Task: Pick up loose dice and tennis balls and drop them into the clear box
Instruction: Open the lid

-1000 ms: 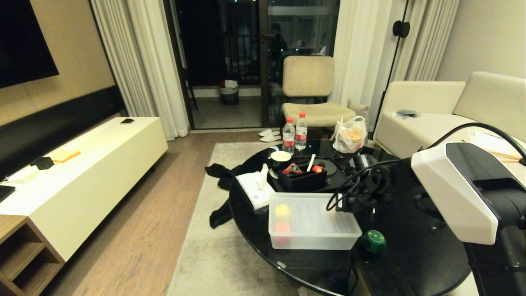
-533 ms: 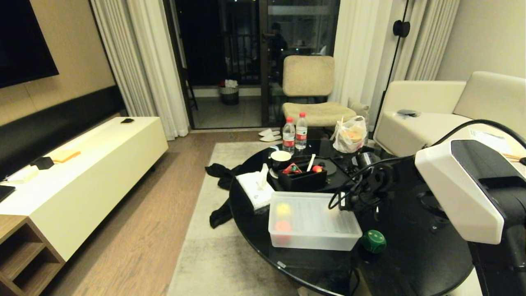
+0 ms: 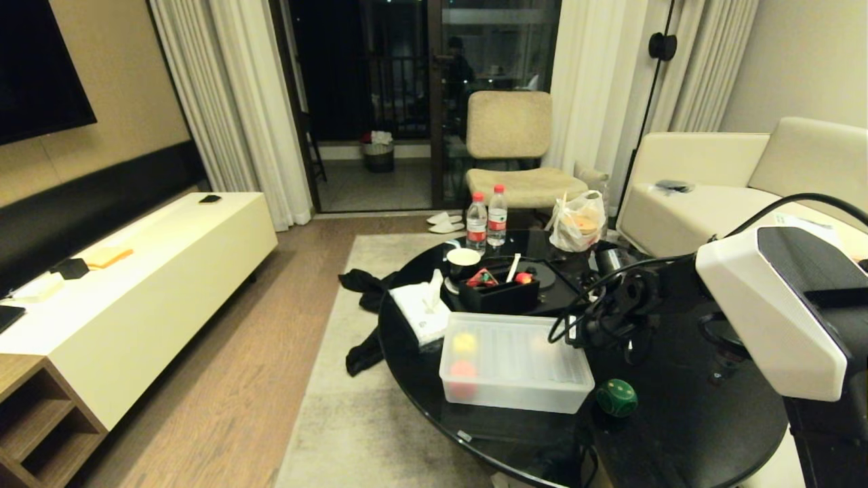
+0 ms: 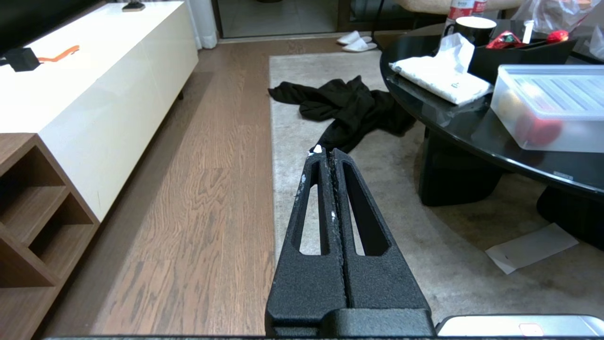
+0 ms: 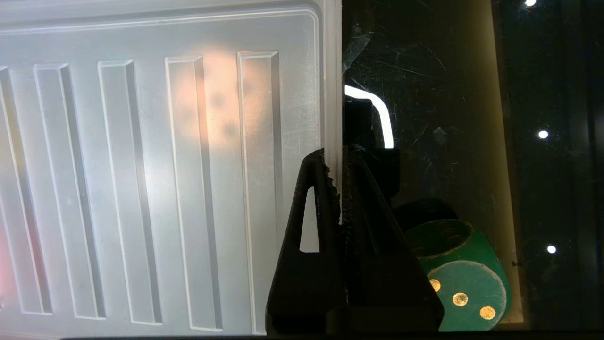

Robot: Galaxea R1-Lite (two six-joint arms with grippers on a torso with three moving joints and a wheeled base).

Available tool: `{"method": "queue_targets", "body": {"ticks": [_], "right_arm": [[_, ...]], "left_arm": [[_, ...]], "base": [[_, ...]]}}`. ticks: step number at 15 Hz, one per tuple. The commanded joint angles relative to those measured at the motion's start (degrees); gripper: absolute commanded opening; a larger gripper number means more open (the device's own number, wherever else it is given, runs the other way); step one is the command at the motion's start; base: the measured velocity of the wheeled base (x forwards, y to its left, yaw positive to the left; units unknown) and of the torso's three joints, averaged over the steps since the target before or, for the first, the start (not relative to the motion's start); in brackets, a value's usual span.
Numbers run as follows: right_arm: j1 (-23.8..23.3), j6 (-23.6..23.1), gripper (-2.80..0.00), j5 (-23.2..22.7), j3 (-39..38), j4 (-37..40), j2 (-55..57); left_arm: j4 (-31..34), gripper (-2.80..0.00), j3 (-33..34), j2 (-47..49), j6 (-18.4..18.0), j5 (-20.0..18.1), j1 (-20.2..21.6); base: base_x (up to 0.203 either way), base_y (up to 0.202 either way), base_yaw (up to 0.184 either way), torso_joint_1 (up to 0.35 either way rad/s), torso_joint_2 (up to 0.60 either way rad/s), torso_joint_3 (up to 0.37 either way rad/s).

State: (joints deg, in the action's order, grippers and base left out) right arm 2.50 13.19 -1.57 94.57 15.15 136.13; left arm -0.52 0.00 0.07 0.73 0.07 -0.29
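Right pincer (image 5: pixel 340 189) pinching lid (image 5: pixel 160 179) edge of clear box (image 3: pixel 515 390) on bench (image 3: pixel 678 420). Green die (image 5: pixel 460 278) beside box, half hidden. Dice inside blurred. Left pincer (image 4: pixel 326 156) pressed together, over floor.

The room was a dim, warmly lit living room with a brown wood-plank floor (image 3: pixel 224 379) and a pale grey rug (image 3: pixel 352 420) under a round glossy black coffee table (image 3: pixel 678 420). Along the left wall ran a long low cream media cabinet (image 3: pixel 156 285) beneath a dark wall-mounted screen (image 3: pixel 41 68). At the back, white pleated curtains (image 3: pixel 224 102) framed a dark glass balcony door (image 3: pixel 380 95), with a beige upholstered chair (image 3: pixel 510 142) before it and a cream sofa (image 3: pixel 719 183) to the right.
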Motion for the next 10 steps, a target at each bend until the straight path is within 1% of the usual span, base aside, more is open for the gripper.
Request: {"method": "queue_targets", "body": {"ticks": [1,7,10], "right_arm": [[0.0,0.1,-2.8,-0.2,-0.1,0.0,-0.3],[0.0,0.3,-2.8,-0.3,-0.2,0.1,-3.3],[0.0,1.2,-2.8,-0.3,-0.4,0.1,-4.2]], "left_arm": [[0.0,-2.8,0.1,0.0,0.0,0.0,0.0],[0.0,-2.8,0.1,0.0,0.0,0.0,0.0],[0.0,-2.8,0.1,0.0,0.0,0.0,0.0]], "base": [[0.0,0.0,0.0,0.0,0.0,0.0],[0.0,0.0,0.0,0.0,0.0,0.0],[0.0,0.0,0.0,0.0,0.0,0.0]]}}
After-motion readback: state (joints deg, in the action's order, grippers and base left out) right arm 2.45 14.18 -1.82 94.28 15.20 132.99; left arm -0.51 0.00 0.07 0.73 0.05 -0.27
